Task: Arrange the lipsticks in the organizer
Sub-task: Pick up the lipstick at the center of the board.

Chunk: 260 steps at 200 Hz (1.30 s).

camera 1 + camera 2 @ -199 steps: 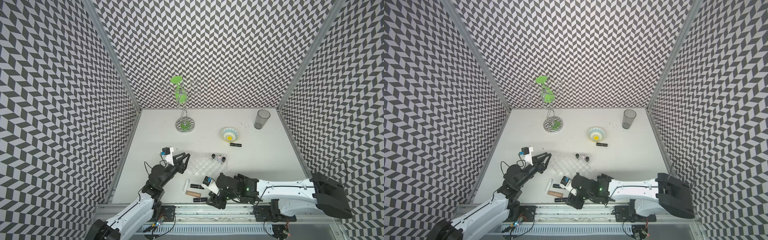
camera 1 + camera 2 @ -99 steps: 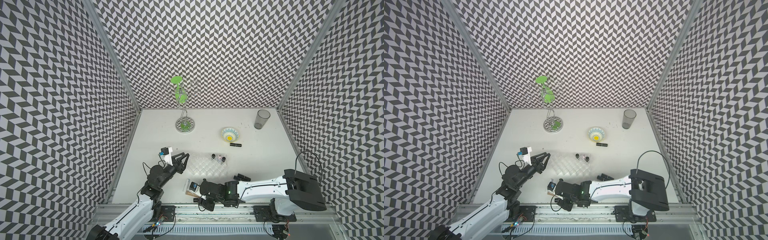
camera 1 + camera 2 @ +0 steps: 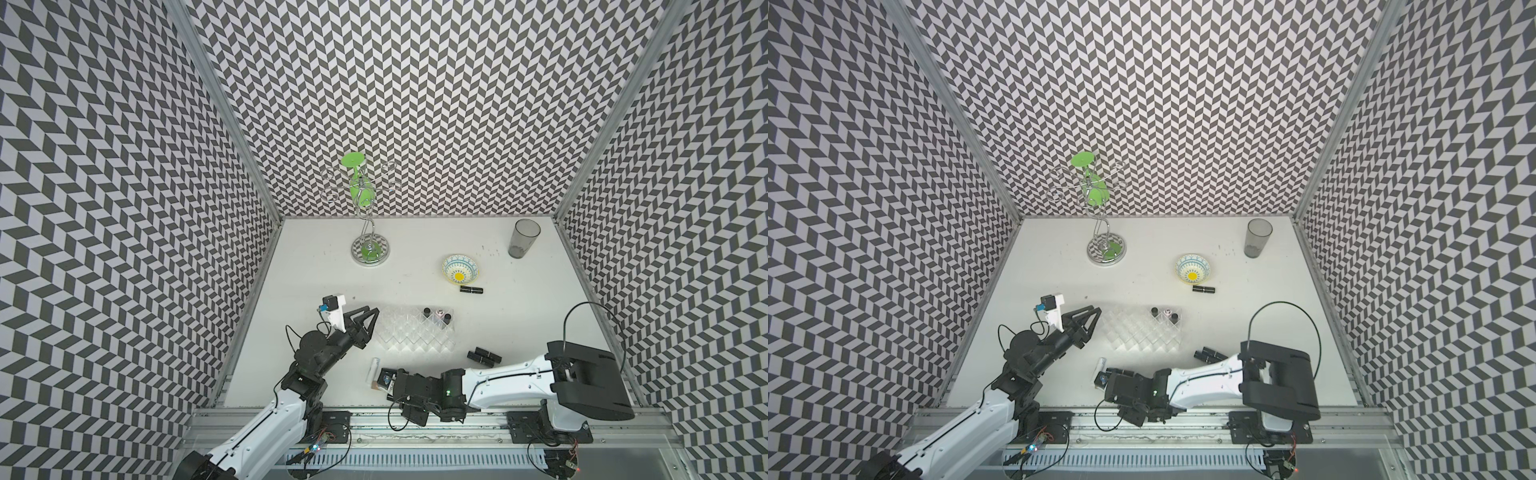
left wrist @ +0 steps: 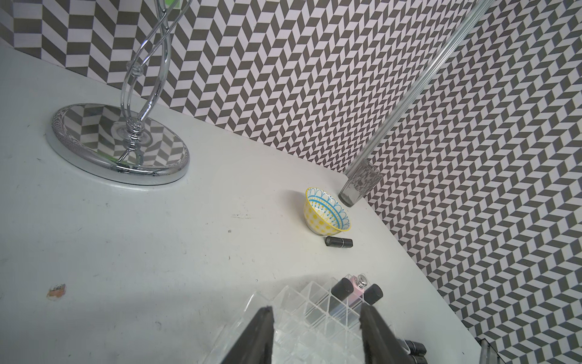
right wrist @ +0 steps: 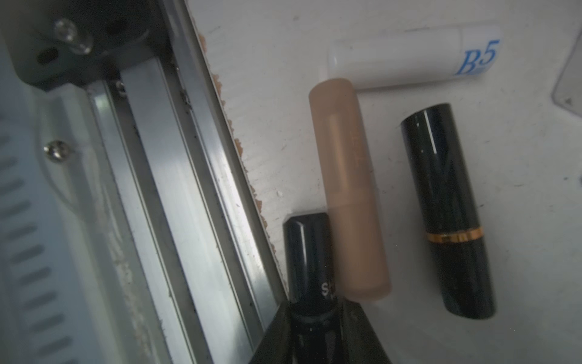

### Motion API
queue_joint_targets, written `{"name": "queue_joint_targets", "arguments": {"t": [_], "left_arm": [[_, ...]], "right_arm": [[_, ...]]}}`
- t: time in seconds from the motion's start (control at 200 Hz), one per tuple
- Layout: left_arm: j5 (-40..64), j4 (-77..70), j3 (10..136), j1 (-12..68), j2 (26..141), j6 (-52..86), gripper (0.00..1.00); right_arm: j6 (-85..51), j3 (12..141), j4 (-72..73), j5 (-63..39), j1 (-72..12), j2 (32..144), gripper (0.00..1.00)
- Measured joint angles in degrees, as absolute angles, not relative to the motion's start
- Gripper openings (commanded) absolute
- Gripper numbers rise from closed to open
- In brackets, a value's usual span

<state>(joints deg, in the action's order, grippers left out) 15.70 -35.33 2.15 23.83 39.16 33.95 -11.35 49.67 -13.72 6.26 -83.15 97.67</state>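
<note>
Chevron walls box in a white desk (image 3: 415,266). Mid-frame sits the clear gridded organizer (image 3: 415,332), three lipsticks (image 3: 427,322) upright in its upper-right cells. Lower centre, the right hand (image 5: 315,312), shifted leftward since a second ago, pinches a black lipstick (image 5: 310,252) touching the beige lipstick (image 5: 352,189). The left hand (image 4: 316,315) stays spread at the organizer's left edge; a bowl (image 3: 460,269) sits well apart.

Bright, even overhead light on the table (image 3: 415,249), while the right wrist view is dim and perhaps motion-blurred.
</note>
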Motion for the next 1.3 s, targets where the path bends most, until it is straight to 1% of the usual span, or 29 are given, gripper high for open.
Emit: {"name": "queue_joint_targets", "arguments": {"t": [0.19,0.27,0.29,0.366,0.456,0.586,0.631,0.651,0.756,0.931,1.017,1.212,1.302], "left_arm": [[16.36,-35.14,1.83,23.83,37.91,33.98,0.48],[17.41,-35.38,1.39,23.83,37.45,34.20,0.48],[17.82,-35.55,1.28,23.83,37.34,34.35,0.48],[19.77,-36.80,0.82,23.83,36.93,34.96,0.49],[23.11,-38.72,0.62,23.83,36.12,36.16,0.65],[28.29,-42.17,0.62,23.83,34.00,37.98,0.77],[29.74,-43.48,0.62,23.83,33.21,39.16,0.84],[30.09,-44.01,0.62,23.83,32.84,39.13,0.86],[32.16,-46.35,0.62,23.83,30.87,41.58,0.88],[34.89,-51.51,0.62,24.53,31.24,45.91,0.87],[35.46,-52.86,0.62,25.82,33.04,47.03,0.90],[34.79,-55.02,0.62,27.51,38.83,48.10,0.90],[33.76,-56.82,0.64,29.58,43.05,47.90,0.89]], "right_arm": [[-12.10,48.97,-14.63,8.67,-83.20,96.53,0.13],[-12.47,45.91,-15.66,7.86,-82.21,91.61,0.12],[-12.53,45.12,-15.75,7.29,-81.76,90.08,0.10],[-13.47,43.20,-15.75,3.53,-78.00,83.00,0.08],[-15.90,42.72,-13.34,-1.91,-71.68,76.23,0.07],[-22.57,41.41,-6.81,-9.69,-63.55,70.04,0.05],[-25.15,40.47,-4.45,-12.03,-61.73,68.71,0.05],[-26.09,40.10,-3.49,-12.95,-61.08,68.23,0.05],[-30.11,39.18,0.08,-17.96,-58.08,67.46,0.03],[-33.30,39.20,4.19,-25.41,-53.74,67.59,0.02],[-32.95,39.22,5.39,-26.72,-53.12,67.57,0.02],[-30.70,37.36,9.06,-28.42,-53.12,66.74,0.02],[-30.06,36.12,9.63,-28.97,-53.12,66.67,0.02]]}}
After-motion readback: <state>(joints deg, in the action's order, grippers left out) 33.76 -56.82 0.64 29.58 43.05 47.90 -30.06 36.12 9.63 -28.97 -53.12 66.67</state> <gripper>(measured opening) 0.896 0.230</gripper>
